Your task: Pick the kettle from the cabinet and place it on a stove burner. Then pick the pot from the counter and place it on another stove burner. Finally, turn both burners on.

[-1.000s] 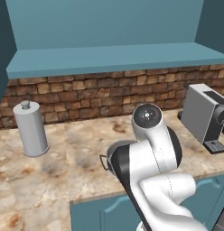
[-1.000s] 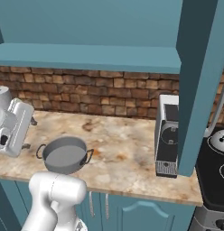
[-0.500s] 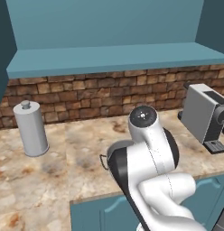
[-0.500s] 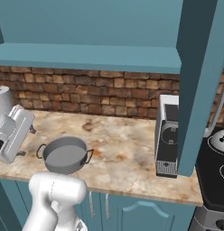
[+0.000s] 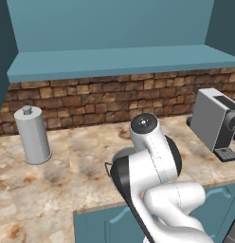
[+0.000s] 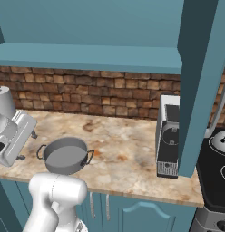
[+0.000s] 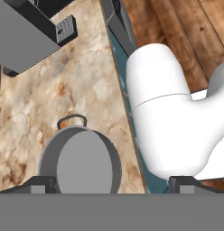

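The pot (image 6: 66,156) sits on the marbled counter (image 6: 119,145) close to the front edge, open side up, with its two little loop handles sticking out left and right. Nothing is in it as far as I can see. In the hand view the pot (image 7: 80,161) is right below the gripper (image 7: 109,186), which hangs over it with its fingers spread about as wide as they go and nothing between them. No contact with the pot.

The kettle (image 6: 222,140) is already over on the black stove (image 6: 214,174) at the far right, partly hidden behind the teal cabinet side panel (image 6: 198,86).

A grey coffee machine (image 6: 168,136) stands on the counter between the pot and the stove. In the left base view a tall grey canister (image 5: 32,135) stands off to the left near the brick wall (image 5: 105,97).
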